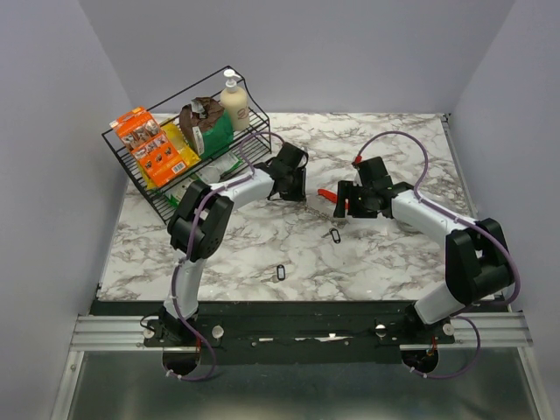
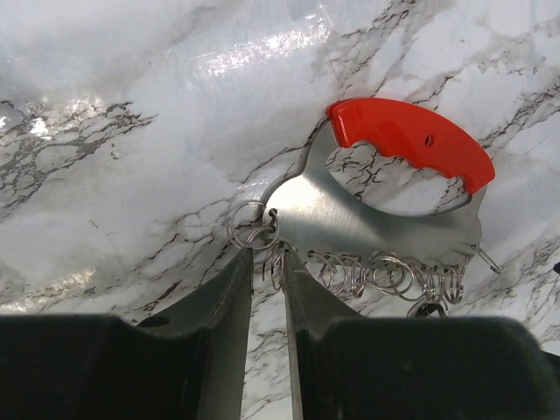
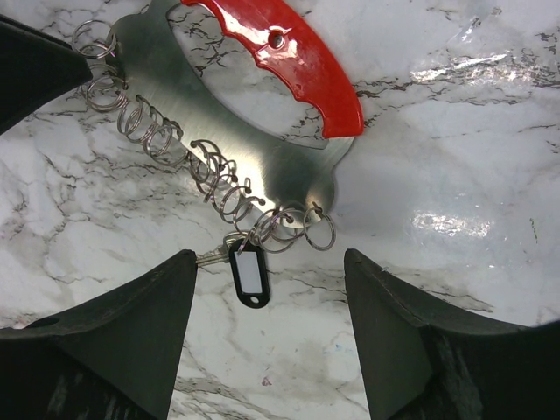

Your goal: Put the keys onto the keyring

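A black wire basket [image 1: 122,157] stands at the far left corner of the marble tabletop [image 1: 385,254]. It holds orange packets [image 1: 149,144], a green bag [image 1: 210,131] and a pale soap bottle [image 1: 234,101], all well apart from the work in the middle. The left arm's forearm passes just in front of the basket.

The keyring [image 1: 326,194] lies flat at mid-tabletop between the two pincers. It is a steel plate [image 2: 350,223] with a red grip [image 2: 407,136] along one edge and a row of wire split rings [image 2: 376,276] along the other.

The left pincer [image 2: 269,258] sits at one end of that row. Its fingers [image 2: 229,306] stand almost together with only a slim gap, and one split ring sits in the gap, with the larger end ring [image 2: 254,227] just beyond the tips. Whether the fingers actually press on the wire I cannot tell.

The right pincer [image 3: 271,258] stands wide apart at the opposite end and has hold of nothing. The end key [image 3: 249,273], with its dark tag and pale centre, lies between the right fingers [image 3: 149,315], touching neither. Its top overlaps the last split rings, but whether it is threaded on them is unclear.

The lone key [image 1: 281,272] lies by itself on bare marble nearer the arm bases, well apart from the keyring and both pincers.
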Controlling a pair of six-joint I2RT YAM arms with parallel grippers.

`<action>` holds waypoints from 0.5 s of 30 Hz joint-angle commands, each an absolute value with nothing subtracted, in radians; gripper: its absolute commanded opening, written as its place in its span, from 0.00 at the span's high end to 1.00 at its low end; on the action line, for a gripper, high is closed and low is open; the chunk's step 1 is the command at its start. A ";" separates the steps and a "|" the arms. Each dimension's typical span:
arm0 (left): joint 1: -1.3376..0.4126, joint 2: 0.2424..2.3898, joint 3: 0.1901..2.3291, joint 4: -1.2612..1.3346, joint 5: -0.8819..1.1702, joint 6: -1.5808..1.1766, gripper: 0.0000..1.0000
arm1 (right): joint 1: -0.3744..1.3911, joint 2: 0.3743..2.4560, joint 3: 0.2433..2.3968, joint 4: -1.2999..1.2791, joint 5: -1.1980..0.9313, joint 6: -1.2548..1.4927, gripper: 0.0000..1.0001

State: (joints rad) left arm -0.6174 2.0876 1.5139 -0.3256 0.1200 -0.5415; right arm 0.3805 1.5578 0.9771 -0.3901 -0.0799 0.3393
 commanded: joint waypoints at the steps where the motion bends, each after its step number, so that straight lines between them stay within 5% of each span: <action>1: -0.620 2.109 1.566 -0.337 0.133 -0.520 0.71 | 0.387 1.575 1.009 -0.396 -0.072 0.322 0.24; 15: -0.620 2.128 1.580 -0.374 0.133 -0.489 0.75 | 0.387 1.571 1.012 -0.396 -0.078 0.321 0.24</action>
State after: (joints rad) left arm -0.6174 2.1159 1.5784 -0.3519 0.1211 -0.5148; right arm 0.3805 1.5600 0.9806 -0.3901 -0.0799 0.3382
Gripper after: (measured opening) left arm 0.250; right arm 0.764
